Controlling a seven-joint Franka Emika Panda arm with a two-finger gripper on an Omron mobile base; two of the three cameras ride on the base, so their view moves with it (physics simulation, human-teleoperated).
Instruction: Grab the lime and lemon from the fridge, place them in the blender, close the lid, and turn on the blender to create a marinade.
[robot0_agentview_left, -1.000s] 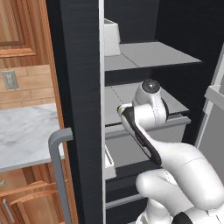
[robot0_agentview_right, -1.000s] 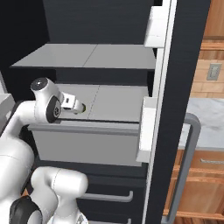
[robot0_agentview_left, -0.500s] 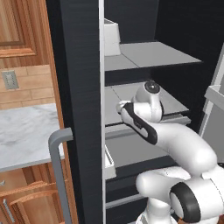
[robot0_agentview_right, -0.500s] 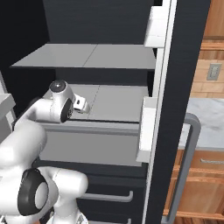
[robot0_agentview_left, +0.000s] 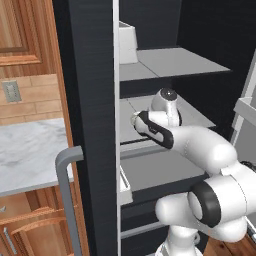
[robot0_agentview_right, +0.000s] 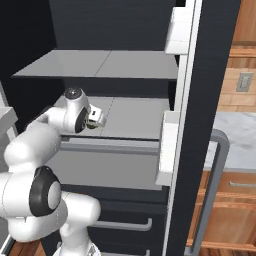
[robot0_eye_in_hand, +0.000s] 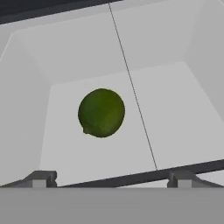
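The lime (robot0_eye_in_hand: 101, 113), dark green and round, lies alone on the pale surface of a grey fridge shelf (robot0_eye_in_hand: 26, 92) in the hand view. My gripper (robot0_eye_in_hand: 111, 178) hangs above it, open, its two fingertips (robot0_eye_in_hand: 41, 177) wide apart and nothing between them. The lime sits slightly left of the midline between the tips. In the right base view the gripper (robot0_agentview_right: 97, 119) points down over the lower shelf inside the black fridge (robot0_agentview_right: 210, 75), below the upper shelf (robot0_agentview_right: 135, 117). The lemon, blender and lid are out of view.
The fridge door edge (robot0_agentview_left: 90, 100) with its grey bar handle (robot0_agentview_left: 67, 165) stands close on the left of the arm. White door bins (robot0_agentview_right: 167, 145) hang on the right. A white bin hangs on the left fridge door, by the upper shelf. Marble counter (robot0_agentview_left: 25, 150) lies beside the fridge.
The wrist has swung further into the fridge, rightward in the right base view, and the elbow has risen higher. The jaws have stayed open.
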